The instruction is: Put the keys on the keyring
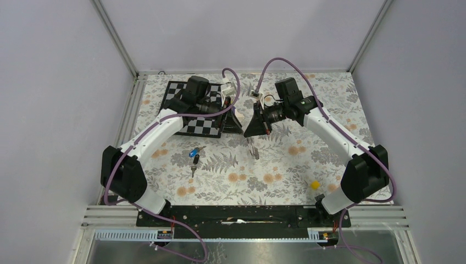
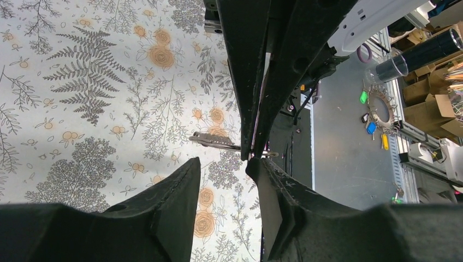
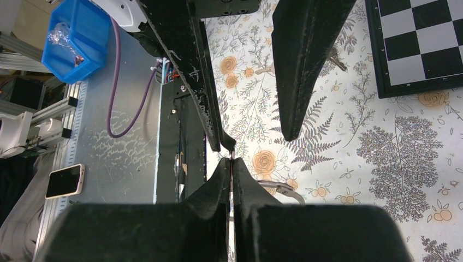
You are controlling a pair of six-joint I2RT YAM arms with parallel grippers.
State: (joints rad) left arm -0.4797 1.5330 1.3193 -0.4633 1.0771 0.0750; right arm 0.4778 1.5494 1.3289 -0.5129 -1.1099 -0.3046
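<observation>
The right tool (image 3: 232,164) is pinched fully shut on the thin wire of the keyring (image 1: 253,148), which it holds up above the flower-patterned bench (image 1: 275,165) near the middle. The ring hangs down from the fingertips, clear of the cloth. The left tool (image 2: 224,161) faces it tip to tip, partly open, with a plain gap between its fingers and nothing held in that gap. In the right wrist view one left finger (image 3: 297,71) stands off to the side, while the other comes down to a point just above the pinched wire, so close that contact cannot be told. The two tools crowd only the top of the ring, and most of it shows below them. The blue-headed key (image 1: 194,153) and the black-headed key (image 1: 193,168) lie flat on the bench, close together, well apart from the ring, nearer the arm bases and just to the right of the left forearm, with nothing covering them. A black-and-white chessboard (image 1: 200,126) lies at the far left of the bench, partly under the left wrist. A small yellow block (image 1: 315,185) sits alone near the right arm's base. Off the bench, a blue bin (image 3: 71,38) and a phone (image 3: 64,181) are seen.
</observation>
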